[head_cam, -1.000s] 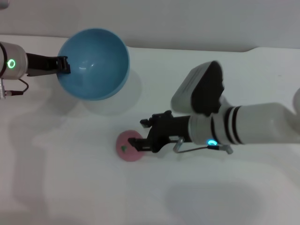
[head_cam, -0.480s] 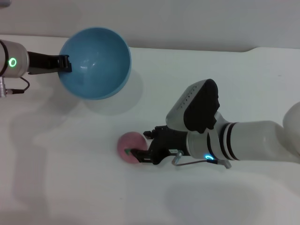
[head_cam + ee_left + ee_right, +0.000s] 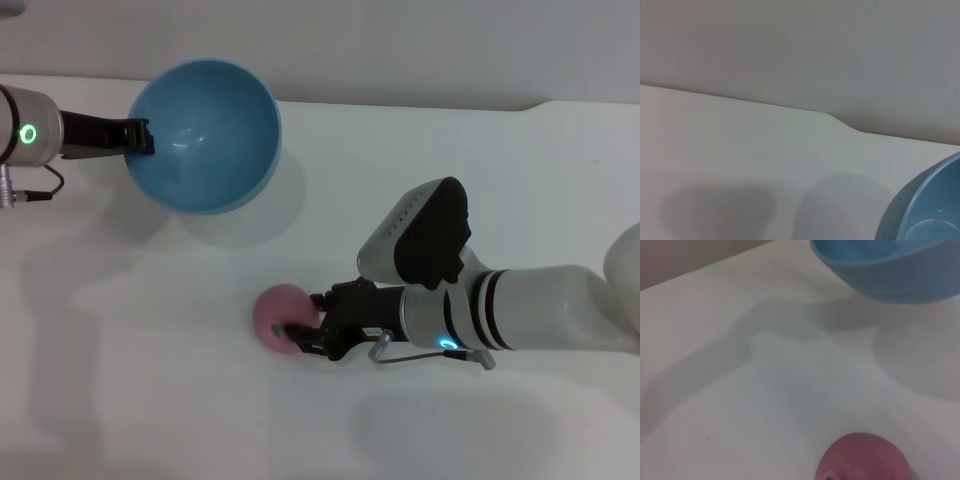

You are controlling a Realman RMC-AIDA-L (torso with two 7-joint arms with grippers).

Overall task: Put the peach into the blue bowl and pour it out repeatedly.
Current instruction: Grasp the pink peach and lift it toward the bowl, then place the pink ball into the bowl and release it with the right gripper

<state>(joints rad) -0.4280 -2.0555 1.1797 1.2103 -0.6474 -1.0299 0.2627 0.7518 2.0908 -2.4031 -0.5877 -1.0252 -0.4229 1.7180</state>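
Peach [image 3: 279, 315] between right gripper [image 3: 305, 326] fingers; left gripper [image 3: 140, 137] pinches blue bowl [image 3: 204, 135] rim.

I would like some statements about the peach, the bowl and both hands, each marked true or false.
1. The peach lies inside the bowl. False: it lies on the table, apart from the bowl.
2. The left hand holds the bowl by its rim. True.
3. The right hand is at the peach. True.
4. The bowl stands flat on the table. False: it is held tilted above it.
5. The bowl is empty. True.
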